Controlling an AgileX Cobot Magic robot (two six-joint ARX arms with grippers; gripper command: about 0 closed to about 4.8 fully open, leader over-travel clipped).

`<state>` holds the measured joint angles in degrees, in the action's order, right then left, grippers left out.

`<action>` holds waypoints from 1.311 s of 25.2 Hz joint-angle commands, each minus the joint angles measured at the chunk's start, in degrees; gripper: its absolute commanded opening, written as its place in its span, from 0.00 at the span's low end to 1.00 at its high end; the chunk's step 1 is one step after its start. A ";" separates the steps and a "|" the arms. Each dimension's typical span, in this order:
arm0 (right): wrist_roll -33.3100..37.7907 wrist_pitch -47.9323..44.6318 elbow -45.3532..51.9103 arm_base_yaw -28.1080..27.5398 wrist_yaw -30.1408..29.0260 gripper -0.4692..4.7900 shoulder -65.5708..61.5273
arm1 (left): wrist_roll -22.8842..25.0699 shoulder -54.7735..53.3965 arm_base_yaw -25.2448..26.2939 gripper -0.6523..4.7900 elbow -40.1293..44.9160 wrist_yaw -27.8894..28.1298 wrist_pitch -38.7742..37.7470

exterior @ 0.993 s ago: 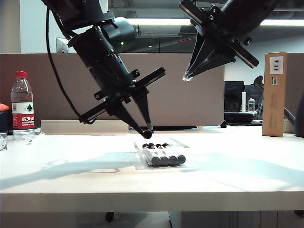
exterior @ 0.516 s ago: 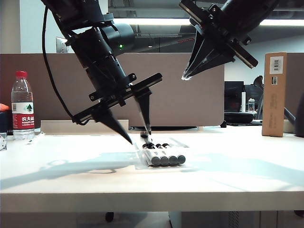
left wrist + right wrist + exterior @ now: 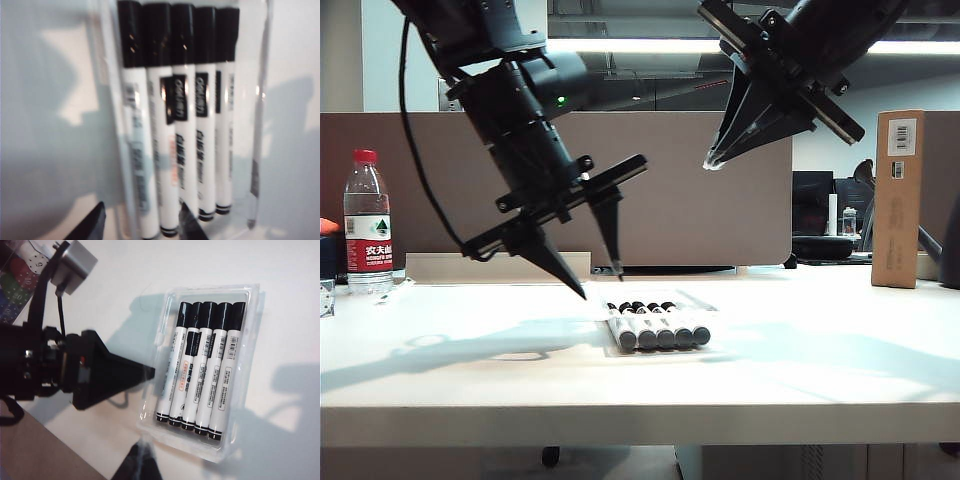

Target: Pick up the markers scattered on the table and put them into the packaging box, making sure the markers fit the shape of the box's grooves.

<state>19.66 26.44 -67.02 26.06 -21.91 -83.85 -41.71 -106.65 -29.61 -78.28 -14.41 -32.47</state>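
Several markers [image 3: 655, 326] with white barrels and black caps lie side by side in the grooves of the clear packaging box [image 3: 692, 297] at the middle of the table [image 3: 470, 370]. My left gripper [image 3: 600, 284] hangs open just above the box's left edge, holding nothing. In the left wrist view its black fingertips [image 3: 96, 222] straddle the end of the outermost marker [image 3: 137, 150], apart from it, with the box wall [image 3: 257, 150] on the far side. My right gripper [image 3: 708, 163] is shut and empty, high above the box. In the right wrist view, the left gripper hovers near the box [image 3: 250, 365] and markers [image 3: 200, 370].
A water bottle with a red cap [image 3: 367, 222] stands at the table's far left. A tall brown cardboard box [image 3: 898, 200] stands at the far right. A grey-brown partition [image 3: 720, 220] runs behind the table. The left arm's finger [image 3: 110, 375] shows in the right wrist view beside the box.
My left gripper opened and let a marker go into the leftmost groove, then drifted left. The right arm stayed still.
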 commanded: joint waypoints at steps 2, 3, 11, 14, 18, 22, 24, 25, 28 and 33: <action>-0.50 0.79 -0.31 0.04 -0.24 0.08 0.26 | 5.29 1.22 1.68 0.44 -0.09 0.09 -1.75; -0.70 1.18 -0.31 0.04 -0.22 0.08 0.26 | 6.54 1.46 1.88 0.39 -0.09 0.11 -2.21; -0.76 5.09 -0.31 0.04 -0.07 0.08 0.63 | 18.88 7.48 2.14 0.11 -0.07 4.33 -6.91; -0.94 7.67 -0.31 0.07 0.24 0.08 1.70 | 23.78 12.37 2.10 0.11 0.42 7.39 -7.13; -2.38 10.60 1.05 1.77 6.16 0.08 9.27 | 24.92 26.47 0.76 0.11 12.15 8.20 2.43; -2.62 7.74 5.62 1.77 6.62 0.08 17.86 | 26.69 38.23 -3.06 0.11 23.91 9.18 13.16; -2.62 3.78 11.06 1.75 8.00 0.08 25.31 | 28.50 46.82 -6.88 0.11 31.39 10.32 22.40; -2.64 1.95 14.84 1.70 11.56 0.08 30.60 | 29.81 51.87 -9.38 0.11 35.26 12.13 27.71; -2.62 -0.31 19.50 1.70 12.83 0.08 36.17 | 32.65 58.77 -12.24 0.11 39.85 16.55 33.18; -2.62 -0.83 22.43 1.68 12.98 0.08 38.99 | 35.19 65.02 -12.83 0.11 43.52 18.51 33.53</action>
<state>17.08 26.52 -44.47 27.77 -8.78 -45.08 -7.44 -42.35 -42.57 -34.94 3.64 2.13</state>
